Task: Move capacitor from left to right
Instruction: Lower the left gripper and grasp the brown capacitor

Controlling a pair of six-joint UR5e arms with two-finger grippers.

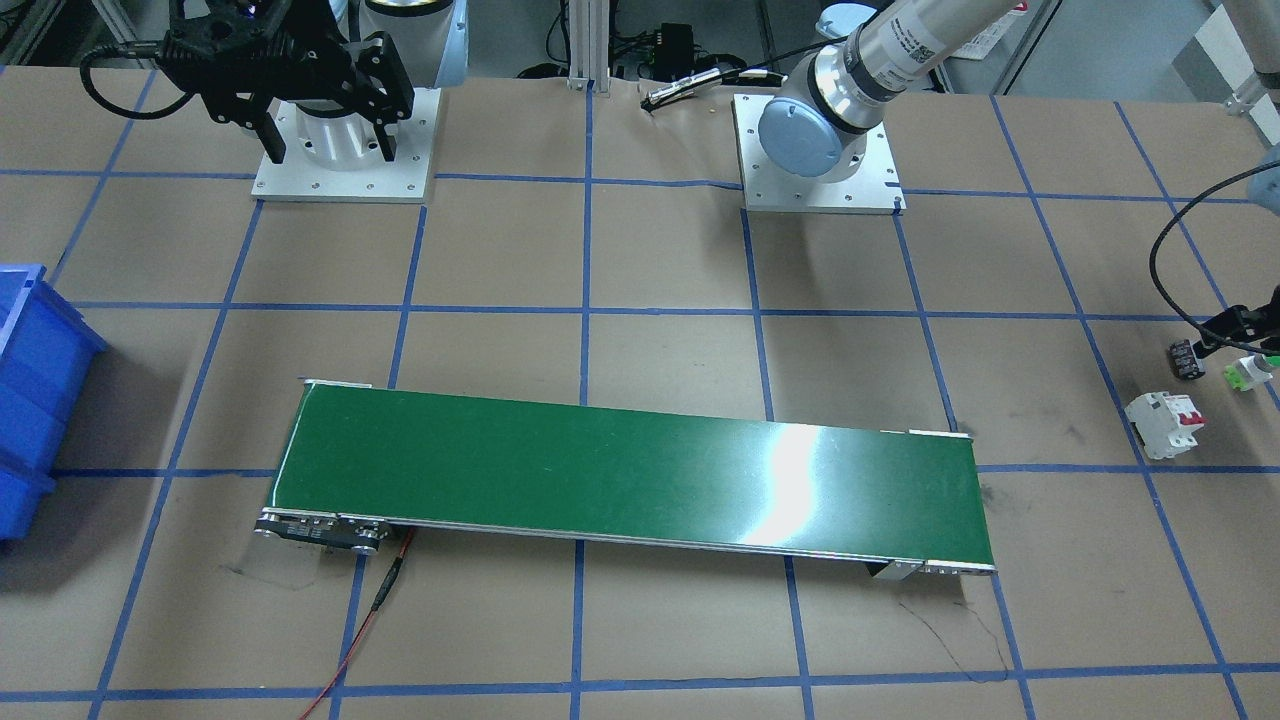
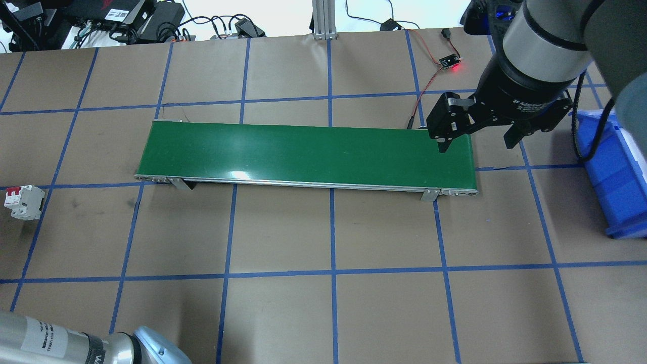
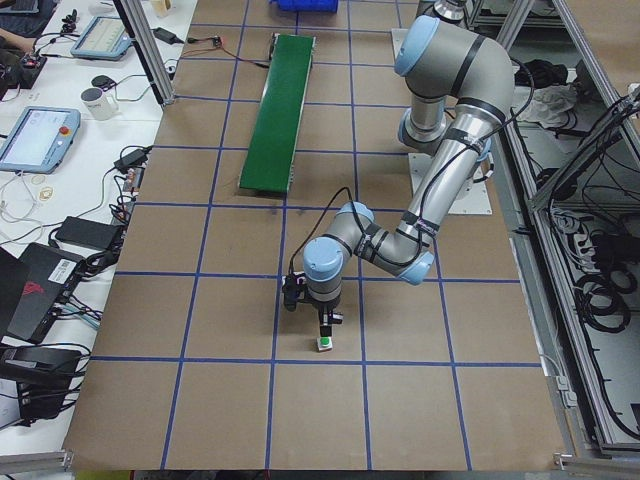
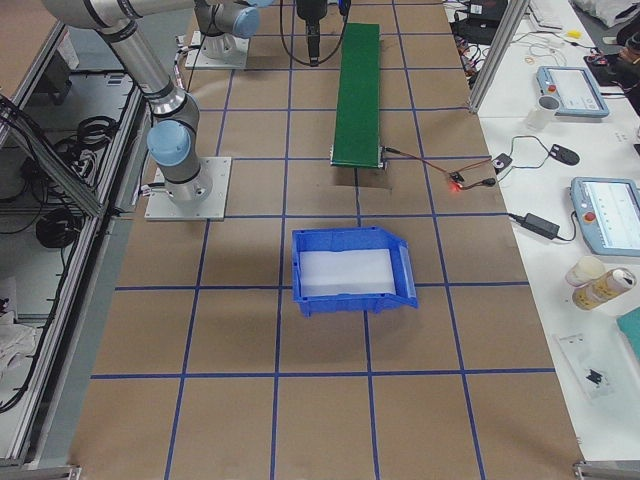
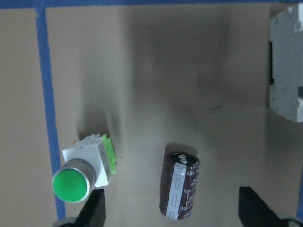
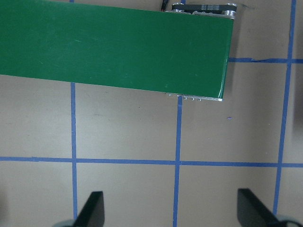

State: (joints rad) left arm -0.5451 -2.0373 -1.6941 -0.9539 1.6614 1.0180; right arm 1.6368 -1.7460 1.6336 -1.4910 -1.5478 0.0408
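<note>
Fingertips (image 5: 94, 210) of the left claw (image 5: 174, 210) sit at the bottom edge of the left wrist view, spread wide and pinching nothing. Capacitor (image 5: 180, 184) lies on its side on the bench (image 5: 156, 71) between the 2 fingertips, touching neither as far as I can tell. Its long axis runs across the closing line, so the pads should meet its curved flanks.

Position: left end of the bench, with the push button (image 5: 85, 170) just beside it on 1 side and the circuit breaker (image 5: 286, 66) near on the other. Judgement: the wide spread is there to clear both neighbours on the way down.

Right claw (image 2: 477, 143) is also spread and empty. It hangs over bare bench next to the right end of the conveyor belt (image 2: 303, 151), beside the blue bin (image 2: 614, 172), probably waiting to receive.

Materials:
- Capacitor: stubby cylinder, glossy dark sleeve with a reddish tint, 1 silvery stripe. Likely to roll or slip.
- Button: white square body, metal ring, domed green cap.
- Breaker: white moulded plastic, boxy, red switches.
- Belt: smooth green, shiny, metal side rails.
- Bench: matt brown paper with a blue tape grid.
</note>
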